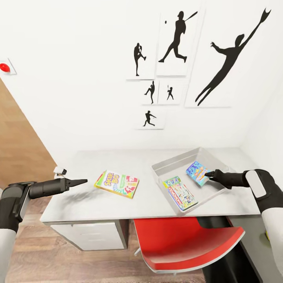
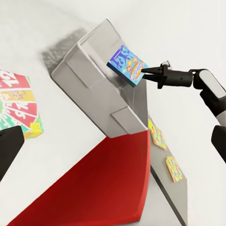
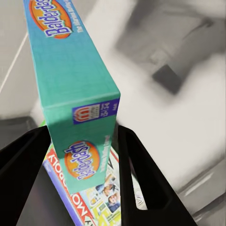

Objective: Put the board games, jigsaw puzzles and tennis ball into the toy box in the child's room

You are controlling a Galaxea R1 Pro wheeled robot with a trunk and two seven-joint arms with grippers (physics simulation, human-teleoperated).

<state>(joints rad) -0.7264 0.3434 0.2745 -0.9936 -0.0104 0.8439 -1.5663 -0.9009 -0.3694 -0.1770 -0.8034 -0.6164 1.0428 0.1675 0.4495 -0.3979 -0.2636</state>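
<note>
Left claw (image 1: 81,181) empty, fingers wide apart, arm outstretched level; right claw (image 1: 210,173) clamped, arm reaching inward.

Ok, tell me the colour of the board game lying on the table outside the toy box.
Yellow, green and red, with white lettering: the board game, clearest in the head view.

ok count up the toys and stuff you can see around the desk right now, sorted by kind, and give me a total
Flat printed board game boxes: 3 (yellow-green-red one on the table, one lying in the bin, teal-blue one in the right gripper)
Square jigsaw-pattern puzzle sheets: 2
Light grey shallow toy box: 1
Red chair: 1
Total: 7
</note>
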